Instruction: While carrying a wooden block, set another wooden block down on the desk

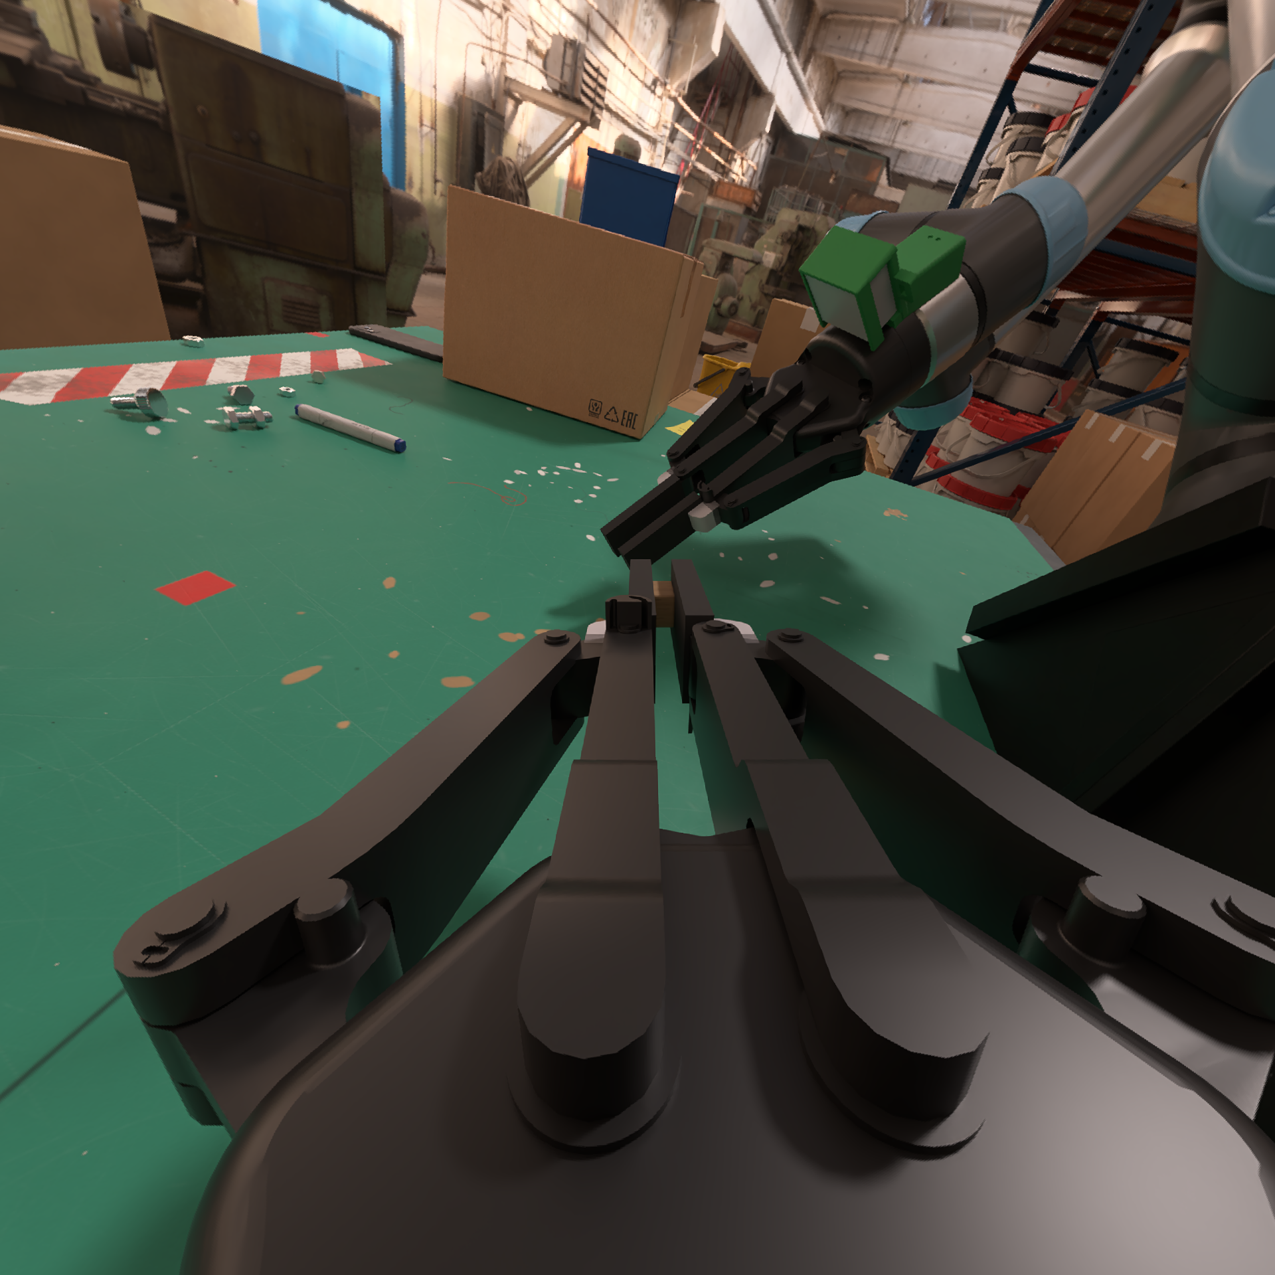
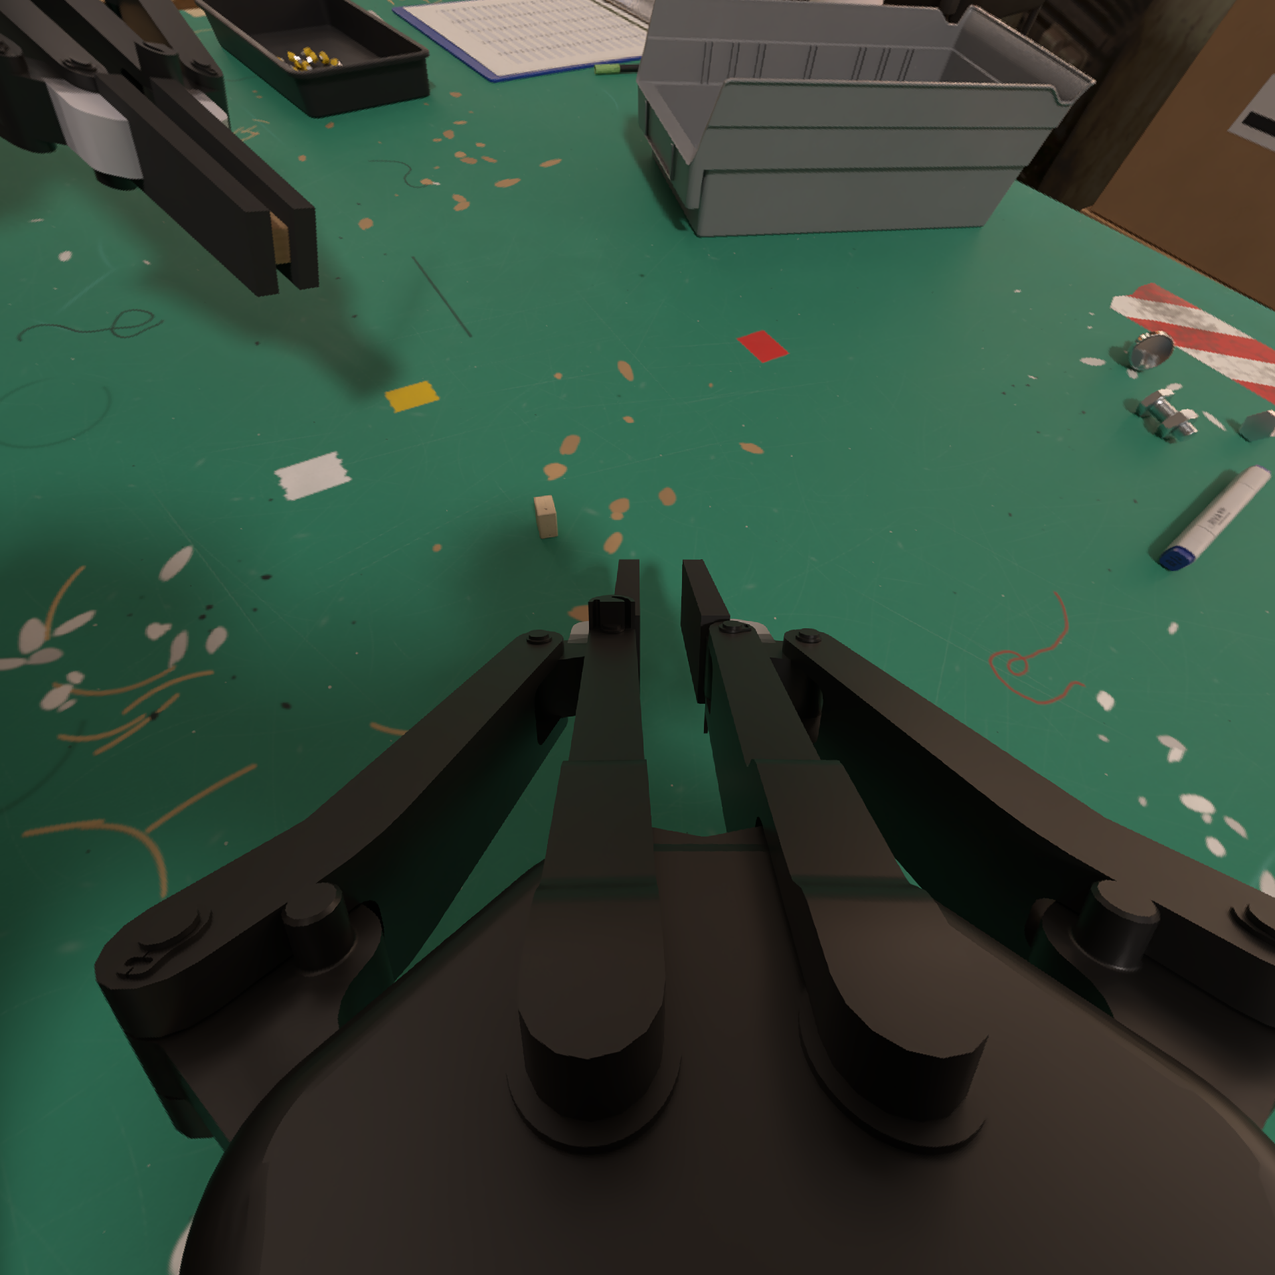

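Green matting (image 2: pixel 897 552), flecked with paint and marked with tape patches, covers the desk in a cluttered workshop. In the left wrist view, the left gripper (image 1: pixel 661 576) pinches a wooden block (image 1: pixel 662 599) between its fingertips, held above the mat. The right wrist view shows that same gripper (image 2: pixel 286 265) at far left, the block (image 2: pixel 279 238) visible as a tan sliver between its pads. The right gripper (image 2: pixel 661 572) hangs above the mat with its fingers narrowly parted and nothing between them; in the left wrist view it (image 1: pixel 631 541) sits just beyond the left gripper's tips. A second wooden block (image 2: pixel 545 516) stands on the mat, just beyond and left of the right gripper's tips, apart from them. To the right lie a white marker (image 2: pixel 1213 519) and some bolts (image 2: pixel 1166 412); a grey bin (image 2: pixel 848 131) sits at the far side.
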### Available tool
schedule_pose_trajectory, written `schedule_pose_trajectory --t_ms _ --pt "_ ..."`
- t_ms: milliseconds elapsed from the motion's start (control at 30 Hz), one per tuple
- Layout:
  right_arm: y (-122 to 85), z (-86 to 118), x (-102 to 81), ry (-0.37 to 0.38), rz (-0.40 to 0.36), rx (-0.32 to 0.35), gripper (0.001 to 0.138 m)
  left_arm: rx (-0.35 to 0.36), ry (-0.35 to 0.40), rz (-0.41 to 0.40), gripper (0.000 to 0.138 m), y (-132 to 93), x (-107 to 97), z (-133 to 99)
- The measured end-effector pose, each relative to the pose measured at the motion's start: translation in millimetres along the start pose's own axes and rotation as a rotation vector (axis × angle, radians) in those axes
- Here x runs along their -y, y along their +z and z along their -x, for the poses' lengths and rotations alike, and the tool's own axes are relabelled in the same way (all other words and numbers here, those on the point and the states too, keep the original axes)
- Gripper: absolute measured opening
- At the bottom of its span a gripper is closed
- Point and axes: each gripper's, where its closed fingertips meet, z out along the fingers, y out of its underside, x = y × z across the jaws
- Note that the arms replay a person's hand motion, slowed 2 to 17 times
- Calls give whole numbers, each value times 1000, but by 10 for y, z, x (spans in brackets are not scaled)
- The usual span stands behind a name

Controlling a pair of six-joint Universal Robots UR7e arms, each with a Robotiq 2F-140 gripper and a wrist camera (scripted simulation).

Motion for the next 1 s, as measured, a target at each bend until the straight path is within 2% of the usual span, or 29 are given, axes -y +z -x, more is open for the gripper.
schedule_pose_trajectory --t_ms 333,533,1000 --pt "-99 -144 -99 7 5 -53 17 9 -43 2 8 69 -79 -38" --pt "-159 -239 -241 19 35 -89 19 14 -60 4 8 72 -126 -55" --pt "-226 -260 -407 62 44 -90 21 24 -84 10 8 77 -194 -96"
